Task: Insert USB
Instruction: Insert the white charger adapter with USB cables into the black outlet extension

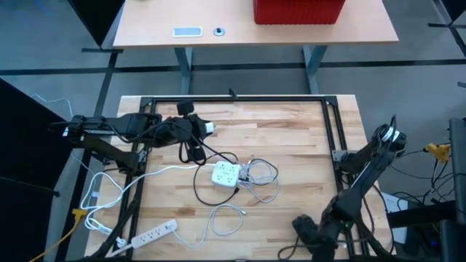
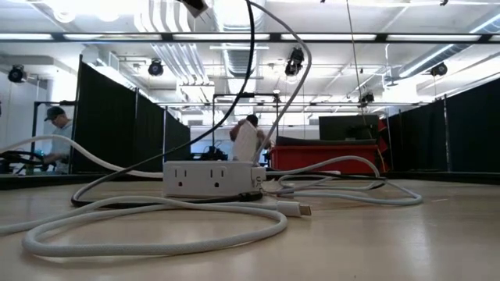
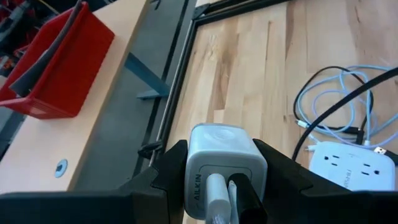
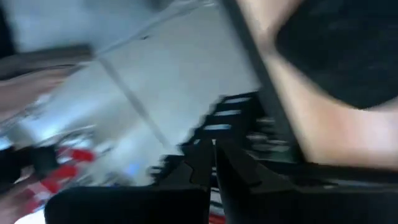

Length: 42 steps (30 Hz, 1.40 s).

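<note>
Two arms are being seen over the butcher-block table [image 1: 291,138] — the left one reaching in over the table's rear left part, the right one folded down at the table's near right corner. One white USB wall charger [image 3: 219,168] is being held in the left gripper [image 3: 221,177], its two dark fingers [image 3: 165,171] clamped on the charger's sides; a white cable [image 3: 214,199] and a darker one are being seen plugged into the charger's face. In the high view the charger's white tip [image 1: 209,126] is being shown at the left gripper [image 1: 196,128], raised above the table and well apart from the outlet block.

One white multi-outlet block [image 1: 226,174] is lying near the table's middle, with two outlet faces being counted along its side in the low view [image 2: 211,178]. Loose white cable loops [image 1: 258,178] are lying just beside it, and one free connector end [image 2: 297,209] is resting on the wood in front of it. One black cable [image 1: 200,164] is being trailed from the left arm down past the block. One white power strip [image 1: 153,233] is lying at the near left edge.

The right gripper [image 1: 306,227] is being kept low at the near edge — its fingers appear pressed together in the right wrist view [image 4: 214,162].

One red bin [image 1: 298,10] is standing on the desk behind. Two people are being seen far off in the low view.
</note>
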Each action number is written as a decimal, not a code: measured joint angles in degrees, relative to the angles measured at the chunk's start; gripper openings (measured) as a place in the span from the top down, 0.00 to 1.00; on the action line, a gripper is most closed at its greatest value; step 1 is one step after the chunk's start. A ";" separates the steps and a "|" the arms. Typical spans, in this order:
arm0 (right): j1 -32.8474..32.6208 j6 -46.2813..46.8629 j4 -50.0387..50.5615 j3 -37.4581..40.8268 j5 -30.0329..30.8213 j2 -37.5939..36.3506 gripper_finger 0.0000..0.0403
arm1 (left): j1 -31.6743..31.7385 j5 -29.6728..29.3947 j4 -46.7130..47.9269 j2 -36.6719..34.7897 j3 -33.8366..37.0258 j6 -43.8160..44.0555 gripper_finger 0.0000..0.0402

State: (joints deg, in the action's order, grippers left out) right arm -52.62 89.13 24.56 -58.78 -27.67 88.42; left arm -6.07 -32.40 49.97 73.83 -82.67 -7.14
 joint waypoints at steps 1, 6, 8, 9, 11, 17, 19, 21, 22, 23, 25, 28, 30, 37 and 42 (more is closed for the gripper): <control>-0.60 1.84 -4.89 0.68 -0.19 1.14 1.00 | 0.00 -0.57 0.35 -0.05 0.00 0.59 0.67; -1.78 5.83 -12.21 1.36 -0.93 7.07 1.00 | 0.07 -3.17 1.47 -0.07 0.00 2.98 0.67; -0.44 2.68 -7.96 1.35 -1.14 8.12 1.00 | 0.07 -3.17 1.47 -0.09 0.00 3.19 0.67; 0.81 0.67 -4.36 1.35 -1.28 8.15 1.00 | 0.16 -3.17 1.45 -0.09 0.00 3.19 0.67; 5.23 -5.92 6.03 1.45 -0.82 6.93 1.00 | 0.24 -3.15 1.45 -0.10 0.00 3.19 0.67; 24.56 -30.95 36.47 0.10 11.62 -0.92 1.00 | 0.28 -3.10 1.49 -0.23 0.00 3.42 0.67; 30.97 -35.41 40.39 -0.61 17.02 -4.72 1.00 | 0.35 -3.08 1.51 -0.27 0.00 3.41 0.67; 35.84 -37.86 40.11 -0.85 21.08 -8.65 1.00 | 0.35 -3.06 1.56 -0.27 0.00 3.60 0.67; 37.89 -38.76 40.18 -0.79 22.62 -10.54 1.00 | 0.35 -3.04 1.58 -0.27 0.00 3.77 0.67; 39.51 -39.43 40.28 -0.61 23.82 -12.33 1.00 | 0.35 -3.04 1.54 -0.31 0.00 3.99 0.67; 42.83 -40.64 39.97 -0.03 24.93 -15.77 1.00 | 0.49 -2.94 1.52 -0.31 0.00 4.72 0.67; 47.62 -39.82 40.22 2.02 23.76 -18.87 1.00 | 1.36 0.97 1.48 -0.02 0.00 5.90 0.67; 49.85 -39.16 40.05 4.03 20.63 -19.66 1.00 | 2.02 4.97 1.20 0.68 0.16 6.74 0.67; 51.04 -39.21 37.98 13.58 14.53 -17.22 1.00 | 3.30 10.83 -2.46 1.70 4.73 3.72 0.67; 55.70 -42.10 34.74 15.44 19.41 -14.20 1.00 | 7.05 24.09 -14.13 1.91 9.26 -1.14 0.67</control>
State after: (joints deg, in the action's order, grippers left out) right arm 3.09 47.03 59.30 -43.33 -8.27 74.22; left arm 0.99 -8.31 35.84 75.74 -73.42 -8.27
